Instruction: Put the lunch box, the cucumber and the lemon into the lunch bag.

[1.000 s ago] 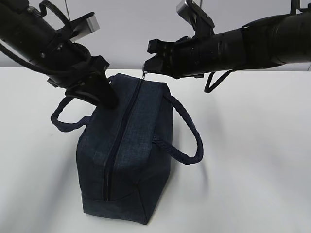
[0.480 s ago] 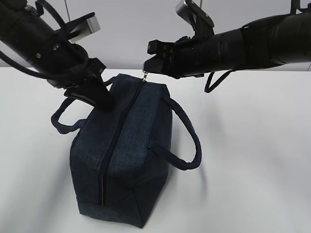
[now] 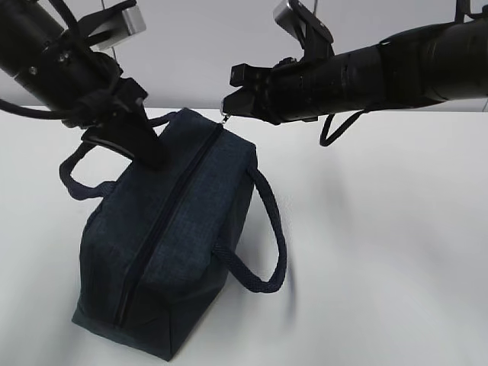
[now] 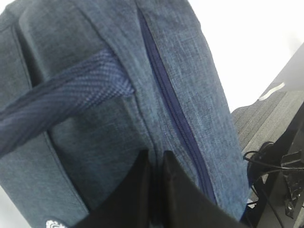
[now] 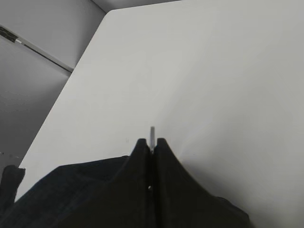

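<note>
The dark navy lunch bag (image 3: 175, 244) stands tilted on the white table, zipper (image 3: 164, 221) closed along its top. My left gripper (image 3: 155, 158) is shut on a fold of the bag's fabric beside the zipper; in the left wrist view its jaws (image 4: 156, 159) pinch the cloth just left of the zipper (image 4: 171, 109). My right gripper (image 3: 229, 105) is shut on the metal zipper pull (image 3: 226, 116) at the bag's far end, and the pull (image 5: 152, 132) pokes out past my closed gripper (image 5: 151, 142). The lunch box, the cucumber and the lemon are out of view.
The bag's two loop handles hang out to either side, one on the left (image 3: 76, 179) and one on the right (image 3: 267, 244). White table (image 3: 396, 252) stretches to the right and front of the bag. A grey wall is behind.
My left gripper has closed on the bag's fabric and moved up and left, dragging and tilting the bag leftward. The right gripper has stayed put on the zipper pull.
</note>
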{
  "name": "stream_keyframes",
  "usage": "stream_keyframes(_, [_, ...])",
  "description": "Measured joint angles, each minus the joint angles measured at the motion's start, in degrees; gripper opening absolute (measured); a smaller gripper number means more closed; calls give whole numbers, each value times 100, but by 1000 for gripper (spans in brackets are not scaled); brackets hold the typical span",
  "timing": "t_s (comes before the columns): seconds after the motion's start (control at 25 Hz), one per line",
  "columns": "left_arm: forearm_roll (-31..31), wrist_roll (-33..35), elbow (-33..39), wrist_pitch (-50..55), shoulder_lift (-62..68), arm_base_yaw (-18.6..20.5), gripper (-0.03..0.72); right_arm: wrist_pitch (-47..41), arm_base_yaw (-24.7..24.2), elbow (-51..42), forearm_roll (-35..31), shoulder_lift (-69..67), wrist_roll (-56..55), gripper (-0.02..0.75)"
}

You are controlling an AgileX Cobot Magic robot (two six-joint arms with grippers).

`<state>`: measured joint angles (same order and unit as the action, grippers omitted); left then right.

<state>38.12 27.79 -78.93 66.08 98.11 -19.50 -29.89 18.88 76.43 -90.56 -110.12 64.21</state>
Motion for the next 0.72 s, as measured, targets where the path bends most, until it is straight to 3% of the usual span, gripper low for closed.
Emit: stream_keyframes(0.72, [67, 0, 0, 190, -620, 0, -6, -26, -12, 0, -48, -13, 54, 0])
